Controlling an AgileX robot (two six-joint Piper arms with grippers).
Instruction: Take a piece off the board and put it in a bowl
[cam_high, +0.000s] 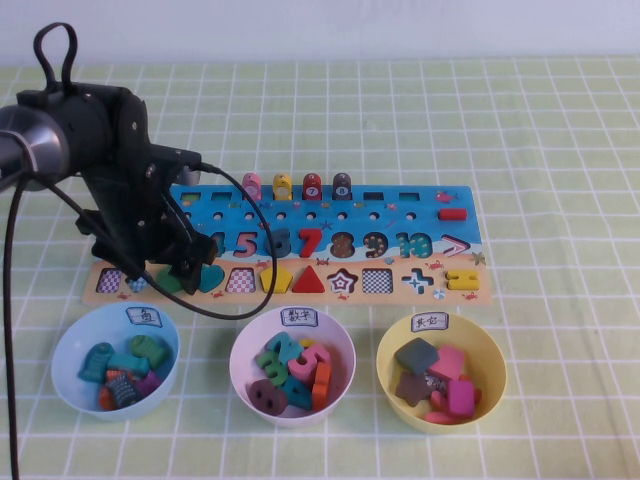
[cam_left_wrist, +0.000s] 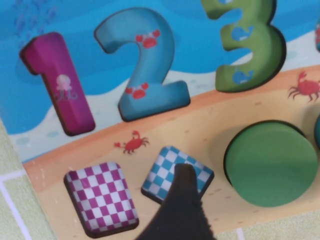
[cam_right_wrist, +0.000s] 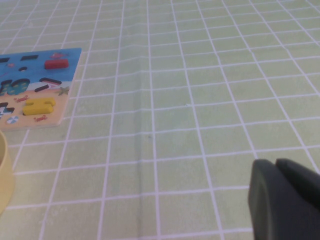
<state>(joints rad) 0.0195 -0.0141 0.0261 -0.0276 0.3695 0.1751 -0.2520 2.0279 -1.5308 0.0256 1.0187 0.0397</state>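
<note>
Apparently hovered low over the board (cam_high: 300, 262), left gripper (cam_high: 160, 272) spread open and empty, one dark fingertip (cam_left_wrist: 182, 200) above the blue checked slot (cam_left_wrist: 175, 172), green disc (cam_left_wrist: 272, 164) seated in its slot just beside. Risked closing off-centre and only nudging the disc, or dragging the board, far from the yellow bowl (cam_high: 495, 352). Right gripper (cam_right_wrist: 285, 200) parked over bare cloth, closed on nothing.

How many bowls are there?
3, in a row before the board: pale-blue bowl left, pinkish-white bowl middle, yellow bowl right. Left gripper over the board; right gripper off to the right.
</note>
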